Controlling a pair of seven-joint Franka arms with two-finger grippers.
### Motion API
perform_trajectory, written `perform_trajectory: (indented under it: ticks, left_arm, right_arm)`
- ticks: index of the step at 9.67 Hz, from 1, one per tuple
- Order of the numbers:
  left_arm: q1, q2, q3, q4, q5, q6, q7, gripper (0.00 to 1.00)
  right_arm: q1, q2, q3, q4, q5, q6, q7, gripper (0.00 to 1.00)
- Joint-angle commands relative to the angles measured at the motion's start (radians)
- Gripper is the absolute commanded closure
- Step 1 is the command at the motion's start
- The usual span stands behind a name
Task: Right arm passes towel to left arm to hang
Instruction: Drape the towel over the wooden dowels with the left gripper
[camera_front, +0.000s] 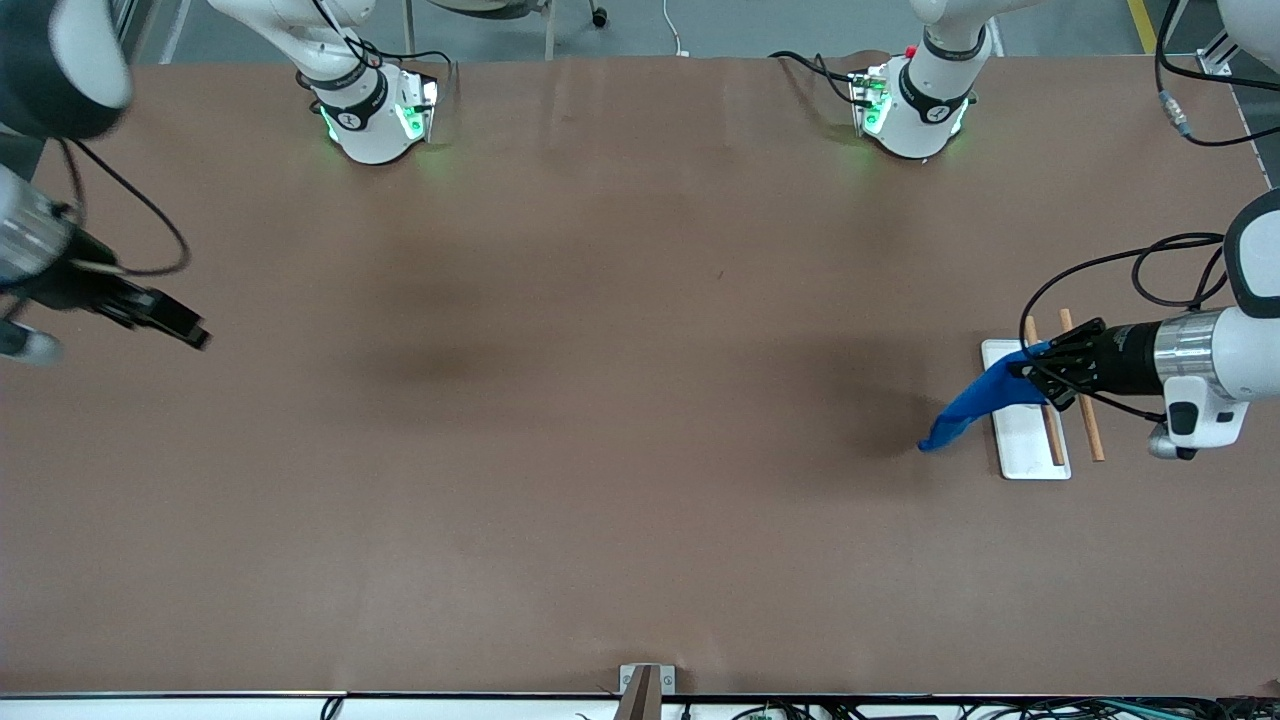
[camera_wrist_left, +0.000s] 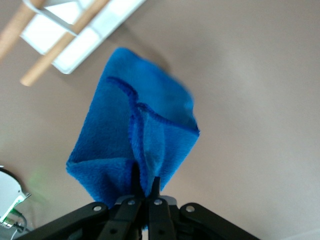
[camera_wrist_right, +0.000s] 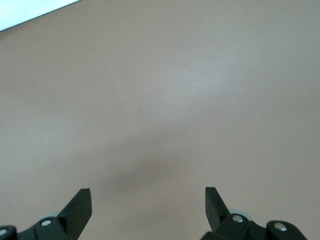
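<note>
The blue towel (camera_front: 975, 400) hangs from my left gripper (camera_front: 1028, 366), which is shut on its upper edge. It droops over the table beside a small rack, its lower corner near the table. In the left wrist view the towel (camera_wrist_left: 135, 135) hangs folded from the closed gripper (camera_wrist_left: 145, 184). My right gripper (camera_front: 195, 335) is open and empty, up over the right arm's end of the table, away from the towel. In the right wrist view the gripper (camera_wrist_right: 147, 200) shows only bare table between its spread fingers.
A rack with a white base (camera_front: 1030, 450) and two wooden rods (camera_front: 1090, 430) stands under my left gripper at the left arm's end of the table. It also shows in the left wrist view (camera_wrist_left: 75, 35). A small metal bracket (camera_front: 645, 685) sits at the table's near edge.
</note>
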Motion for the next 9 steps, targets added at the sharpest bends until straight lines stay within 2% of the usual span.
perform_trajectory:
  ticks: [1, 2, 4, 9]
  left_arm:
    - [0.061, -0.039, -0.003, -0.105, 0.030, 0.032, 0.013, 0.99]
    - [0.078, -0.035, -0.001, -0.105, 0.048, 0.034, 0.025, 0.99]
    - [0.095, -0.021, -0.001, -0.103, 0.054, 0.052, 0.068, 0.99]
    - [0.176, 0.033, -0.001, -0.065, 0.232, 0.106, 0.295, 0.99]
  right_arm:
    - [0.074, -0.017, -0.138, 0.130, -0.017, -0.183, -0.040, 0.00]
    - [0.079, -0.015, -0.168, 0.185, -0.015, -0.234, -0.110, 0.00]
    - [0.059, -0.005, -0.169, 0.232, -0.001, -0.243, -0.132, 0.00]
    - [0.063, -0.002, -0.162, 0.232, -0.029, -0.272, -0.187, 0.00]
